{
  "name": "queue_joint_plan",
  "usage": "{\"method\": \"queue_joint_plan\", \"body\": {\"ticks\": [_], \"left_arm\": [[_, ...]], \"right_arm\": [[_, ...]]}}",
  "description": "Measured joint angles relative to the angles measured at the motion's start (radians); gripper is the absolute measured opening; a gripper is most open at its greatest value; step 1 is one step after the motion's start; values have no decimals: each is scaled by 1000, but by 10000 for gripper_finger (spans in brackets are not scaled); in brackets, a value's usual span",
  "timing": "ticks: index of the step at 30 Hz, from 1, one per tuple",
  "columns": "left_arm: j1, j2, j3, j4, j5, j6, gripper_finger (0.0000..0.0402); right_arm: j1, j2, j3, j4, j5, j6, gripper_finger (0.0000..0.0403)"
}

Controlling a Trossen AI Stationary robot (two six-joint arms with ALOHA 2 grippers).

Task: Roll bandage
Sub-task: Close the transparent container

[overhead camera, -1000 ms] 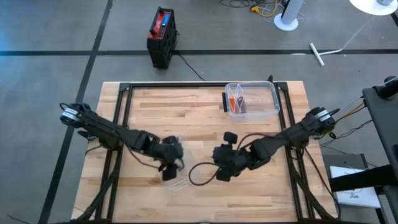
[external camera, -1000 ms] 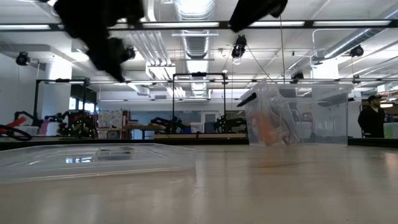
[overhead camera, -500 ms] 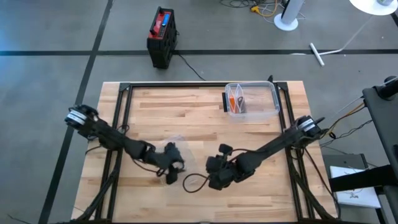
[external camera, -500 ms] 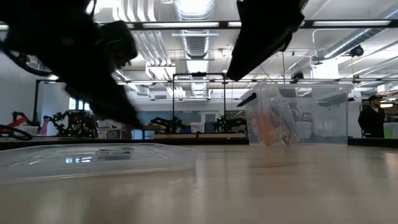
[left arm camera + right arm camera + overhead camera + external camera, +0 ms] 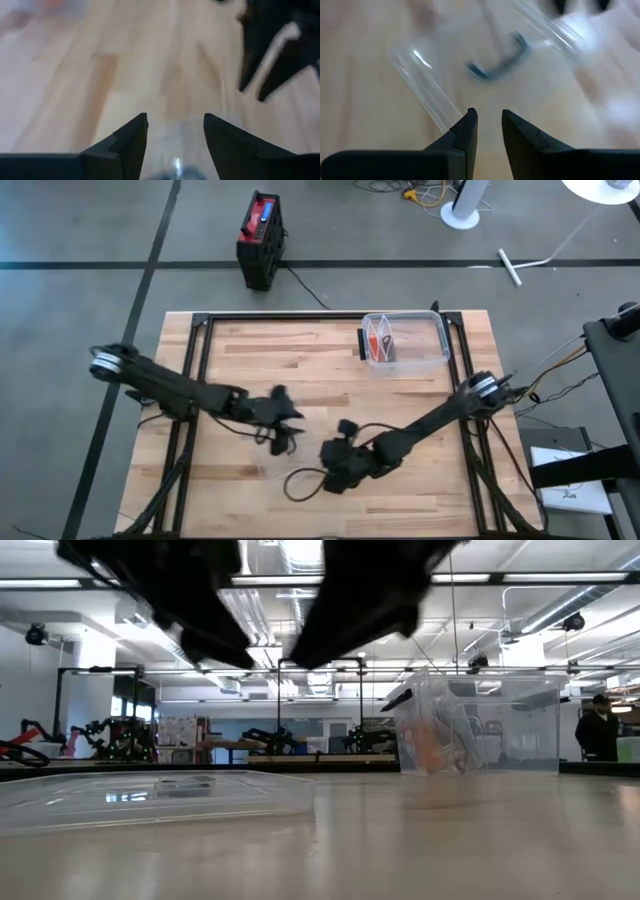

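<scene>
1. Find the bandage first. I cannot pick it out in any view. The likeliest place is the clear bin (image 5: 432, 338), well beyond both end effectors on the surface (image 5: 300, 355), where orange and pale items lie.
2. The left end effector (image 5: 282, 435) has its fingers moderately apart. Clear plastic shows in the gap between them in the left wrist view, but I cannot tell whether they touch it. It probably belongs to the clear lid (image 5: 160, 795) that lies flat below.
3. The right end effector (image 5: 490, 114) is narrow, with a slim gap and nothing in it. The lid's rim and its grey-blue handle (image 5: 500, 62) are just ahead of its tips.
4. The step in hand looks like clearing or setting up, not rolling yet. If the lid is in the way, grip it by a rim or the handle. The flat panel is slick and offers no hold.
5. The two end effectors are near each other, and a dark cable loop (image 5: 300, 480) lies beside the right one. Move one arm at a time and keep the fingers out of the loop.
6. Once the bandage is out, one end effector should pin the free end. The other should turn the roll with steady tension and square edges so that it does not cone.
</scene>
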Motion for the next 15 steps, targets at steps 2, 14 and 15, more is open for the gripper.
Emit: {"method": "queue_joint_plan", "body": {"ticks": [2,14,15], "left_arm": [[-31,-91,37,-201,-54,-58,183],[-240,-385,-113,-359,-288,-388,179],[-241,-385,-134,-332,-290,-394,180]], "right_arm": [[-17,43,0,137,-54,-72,86],[-126,182,48,142,-417,-206,66],[-130,166,48,91,-415,-227,63]]}}
